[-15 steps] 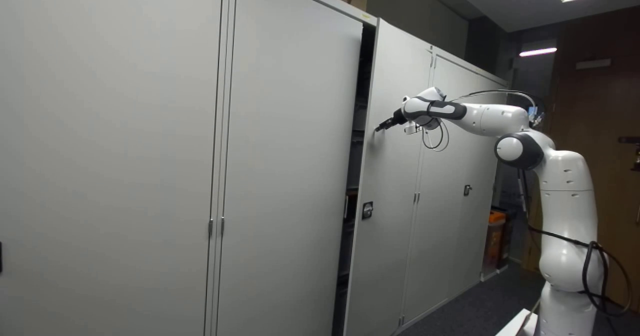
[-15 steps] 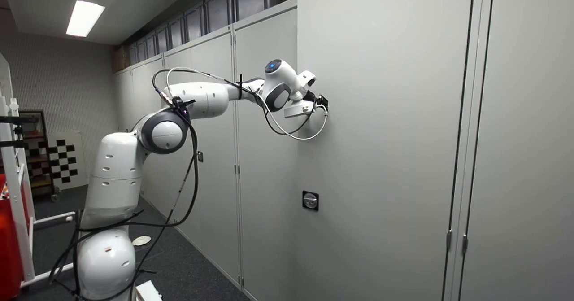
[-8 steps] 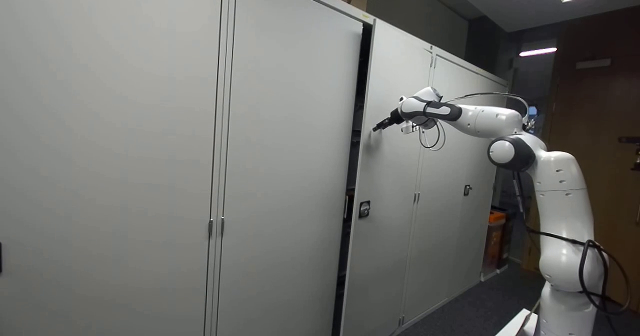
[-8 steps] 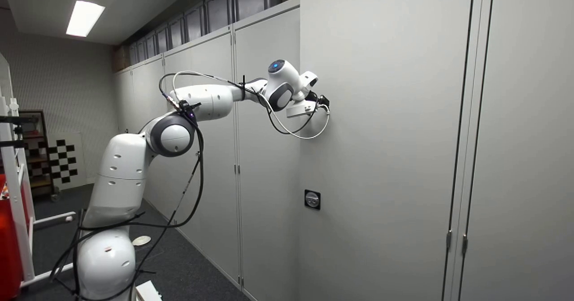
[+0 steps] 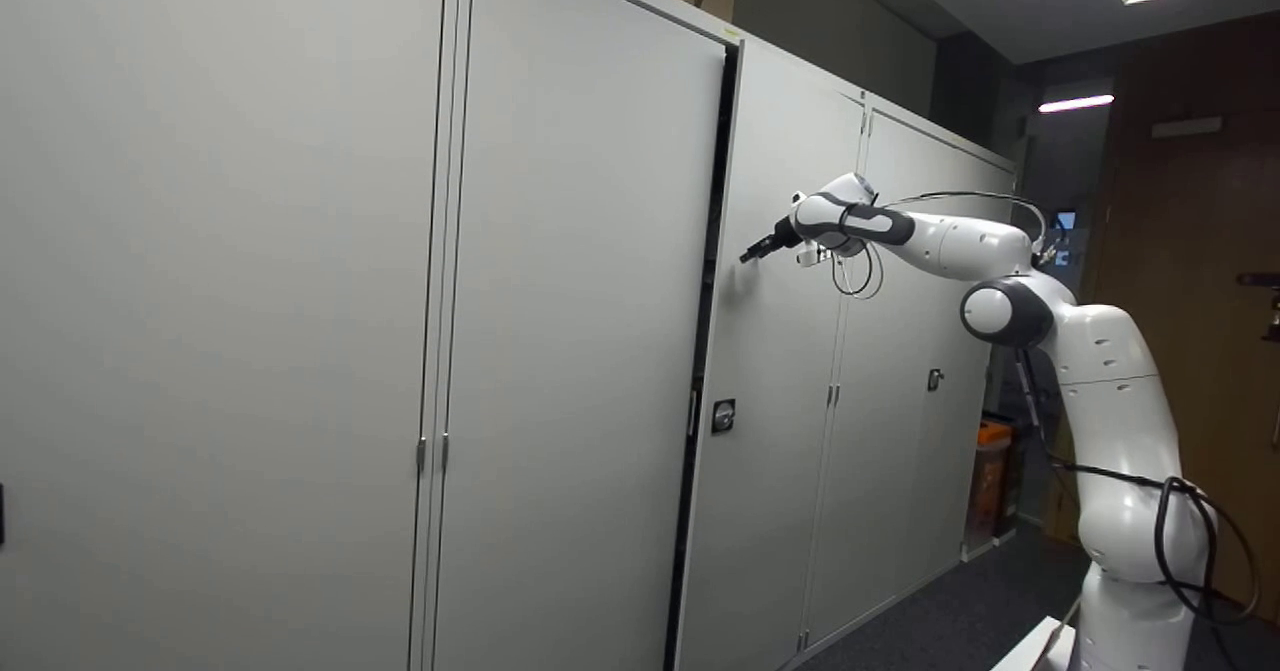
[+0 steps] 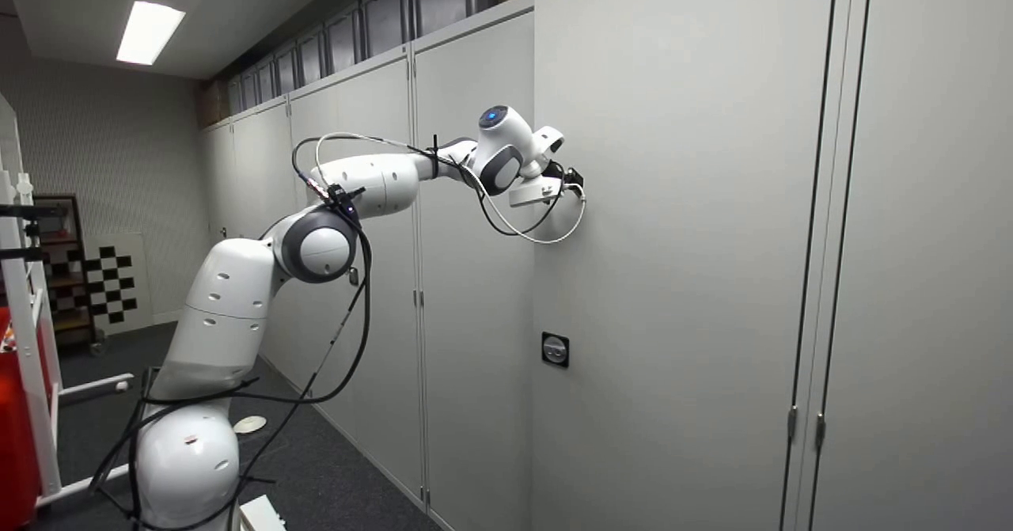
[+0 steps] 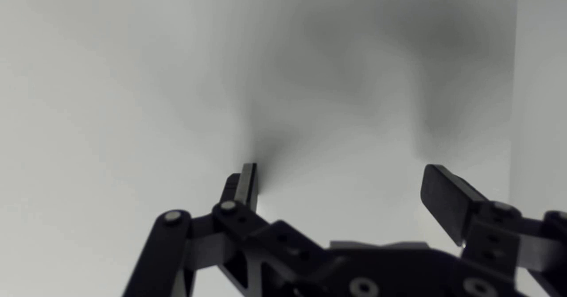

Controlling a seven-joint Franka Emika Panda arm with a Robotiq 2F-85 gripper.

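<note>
In both exterior views my black gripper (image 5: 750, 254) (image 6: 574, 180) is at the upper face of a pale grey cabinet door (image 5: 775, 351) (image 6: 673, 238), close to its free edge. The door stands slightly ajar, and a narrow dark gap (image 5: 716, 201) shows beside that edge. Lower on the same door is a round latch (image 5: 723, 416) (image 6: 555, 350) in a black plate. Wide apart in the wrist view, the jaws of the gripper (image 7: 341, 166) have nothing between them. Their tips appear to touch the door surface (image 7: 332, 111), though exact contact is hard to tell.
A neighbouring closed leaf (image 5: 590, 301) stands across the gap. Further cabinet doors (image 5: 930, 331) continue along the row. Black cables (image 6: 368, 293) hang from the arm. A white frame (image 6: 36, 341) and a red object (image 6: 16, 428) stand at one side, with orange-topped bins (image 5: 990, 441) beyond the row.
The door has swung inward and the dark gap has narrowed. My arm has leaned forward with it, the gripper staying at the door face.
</note>
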